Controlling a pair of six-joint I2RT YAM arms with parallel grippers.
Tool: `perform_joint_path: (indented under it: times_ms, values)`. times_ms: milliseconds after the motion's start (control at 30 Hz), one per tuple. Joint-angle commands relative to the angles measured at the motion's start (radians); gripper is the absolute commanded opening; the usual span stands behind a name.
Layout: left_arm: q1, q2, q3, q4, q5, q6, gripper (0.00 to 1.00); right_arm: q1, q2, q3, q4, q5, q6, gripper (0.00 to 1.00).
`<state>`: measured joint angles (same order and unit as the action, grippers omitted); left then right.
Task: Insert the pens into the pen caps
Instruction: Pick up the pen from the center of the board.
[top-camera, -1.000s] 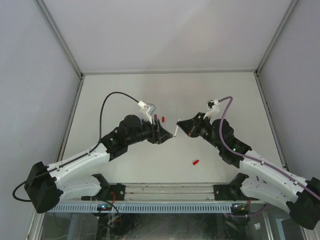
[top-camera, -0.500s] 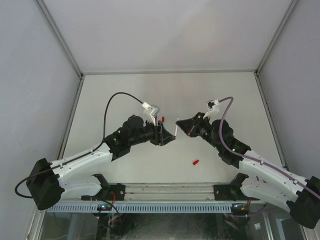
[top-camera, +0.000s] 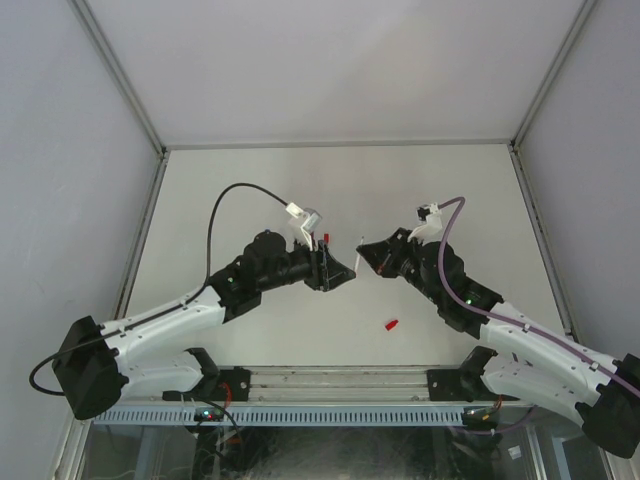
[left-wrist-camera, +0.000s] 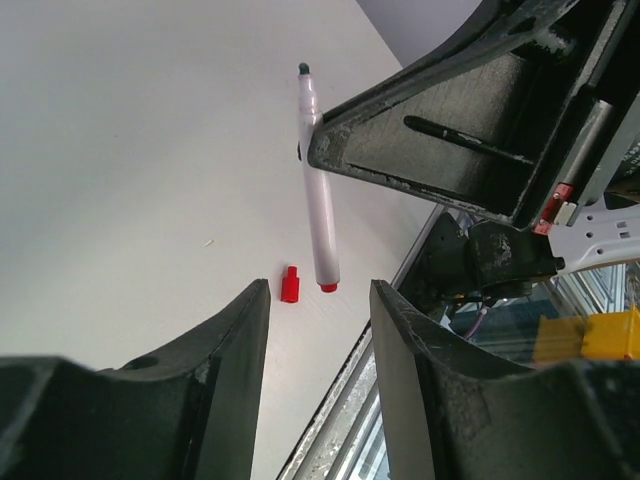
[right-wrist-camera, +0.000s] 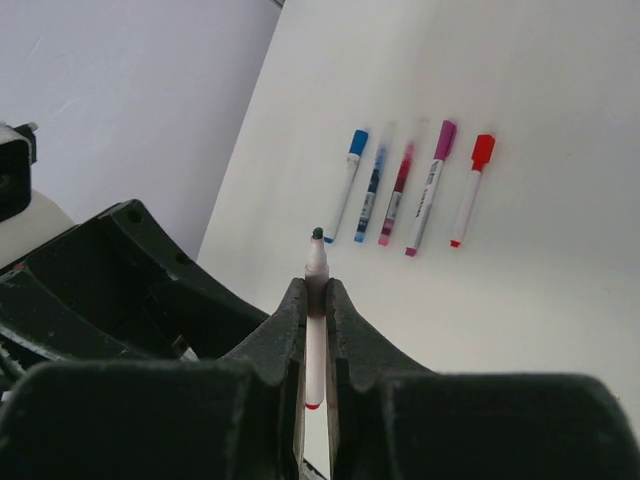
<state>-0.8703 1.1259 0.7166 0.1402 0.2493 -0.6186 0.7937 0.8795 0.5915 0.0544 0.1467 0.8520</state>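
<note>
Starting at the left of the top view, my left gripper (top-camera: 342, 270) sits just left of centre, fingers parted with nothing that I can see between them, facing the pen. The pen (left-wrist-camera: 320, 200) hangs in mid-air at the middle of the frame. The right gripper (right-wrist-camera: 313, 292) is clamped tight on its barrel, with the dark bare tip past the fingers and the red end behind them. The loose red cap (left-wrist-camera: 290, 284) lies on the table (top-camera: 250, 190), lower and right of centre, apart from both grippers. I judge the left should take the pen's free red end first, leaving that cap on the table. The right forearm near the cap may crowd a later reach for it. Five capped pens (right-wrist-camera: 396, 195) lie in a row in the upper right of the right wrist view, to be left alone.
</note>
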Motion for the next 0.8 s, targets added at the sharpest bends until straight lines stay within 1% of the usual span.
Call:
perform_joint_path:
  times_ms: [0,100,267,633,700,767]
  values:
    - [-0.004,0.01,0.067,0.04,-0.003,0.003,0.49,0.014,-0.004,0.007,0.091,-0.05,0.005,0.0]
    - [-0.004,0.019,0.073,0.04,-0.008,0.002,0.48,0.019,-0.001,0.008,0.108,-0.077,0.01,0.0]
    - [-0.004,0.034,0.098,0.046,-0.007,0.002,0.44,0.032,0.007,0.008,0.125,-0.101,0.015,0.0]
    - [-0.004,0.047,0.117,0.051,0.01,0.003,0.26,0.042,0.015,0.007,0.125,-0.095,0.012,0.0]
    - [-0.004,0.046,0.114,0.049,0.013,0.002,0.26,0.042,0.01,0.007,0.124,-0.085,0.01,0.0]
    - [-0.004,0.045,0.108,0.045,0.013,0.002,0.32,0.042,0.001,0.007,0.121,-0.074,0.009,0.0]
